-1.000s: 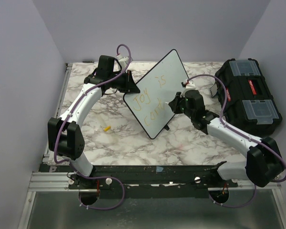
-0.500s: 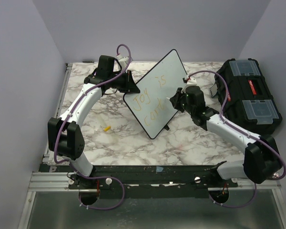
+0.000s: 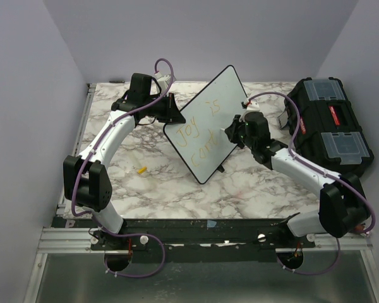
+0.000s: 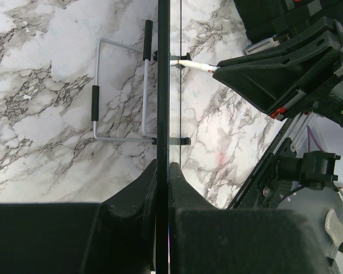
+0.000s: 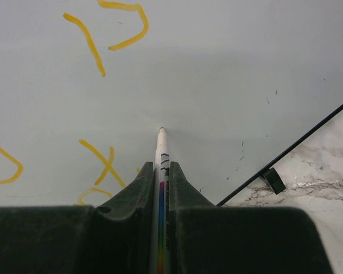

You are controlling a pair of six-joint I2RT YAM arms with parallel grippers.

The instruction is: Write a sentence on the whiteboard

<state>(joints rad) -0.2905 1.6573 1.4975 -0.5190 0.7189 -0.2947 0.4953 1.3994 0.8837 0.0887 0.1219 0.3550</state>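
I read "Joy is" in yellow-orange on the whiteboard (image 3: 226,88), and the sentence (image 3: 203,132) runs into a second line starting "cont". The board stands tilted toward the far middle of the marble tabletop (image 3: 164,189). My left gripper (image 4: 163,171) is clamped on the board's black rim. My right gripper (image 5: 161,171) pinches a white marker (image 5: 161,142) whose tip touches the board; its print is too small to read. A black toolbox (image 3: 328,126) sits at the right edge, its red label unreadable. The walls are pale lilac.

Whiteboard (image 3: 222,95) standing tilted, yellow sentence (image 3: 201,136) across it, black toolbox (image 3: 328,126) at right
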